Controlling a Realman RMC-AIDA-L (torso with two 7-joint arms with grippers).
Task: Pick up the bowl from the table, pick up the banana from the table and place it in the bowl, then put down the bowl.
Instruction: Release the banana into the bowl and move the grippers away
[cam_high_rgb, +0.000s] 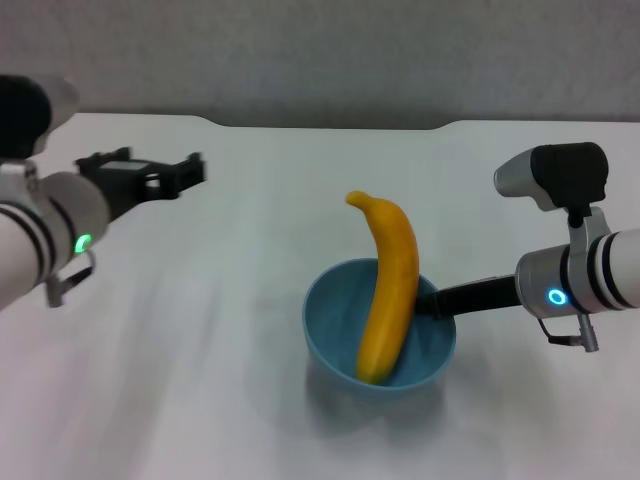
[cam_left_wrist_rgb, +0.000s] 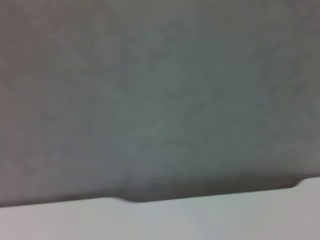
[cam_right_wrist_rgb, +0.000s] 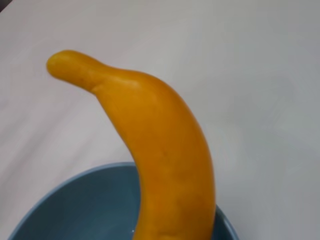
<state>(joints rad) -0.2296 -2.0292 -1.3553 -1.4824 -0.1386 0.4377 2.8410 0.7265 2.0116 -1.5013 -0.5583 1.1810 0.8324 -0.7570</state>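
Observation:
The light-blue bowl (cam_high_rgb: 335, 325) is at the middle of the white table (cam_high_rgb: 180, 360). The yellow-orange banana (cam_high_rgb: 392, 280) stands leaning inside it, one end at the bowl's bottom and the other poking out over the far rim. My right gripper (cam_high_rgb: 432, 300) is shut on the bowl's right rim. I cannot tell whether the bowl rests on the table or hangs just above it. The right wrist view shows the banana (cam_right_wrist_rgb: 165, 150) close up, rising out of the bowl (cam_right_wrist_rgb: 75, 205). My left gripper (cam_high_rgb: 185, 172) is open and empty, raised at the far left, well away from the bowl.
The table's far edge with its notch (cam_high_rgb: 330, 125) meets a grey wall. The left wrist view shows only that wall (cam_left_wrist_rgb: 160, 90) and a strip of the table (cam_left_wrist_rgb: 200, 220).

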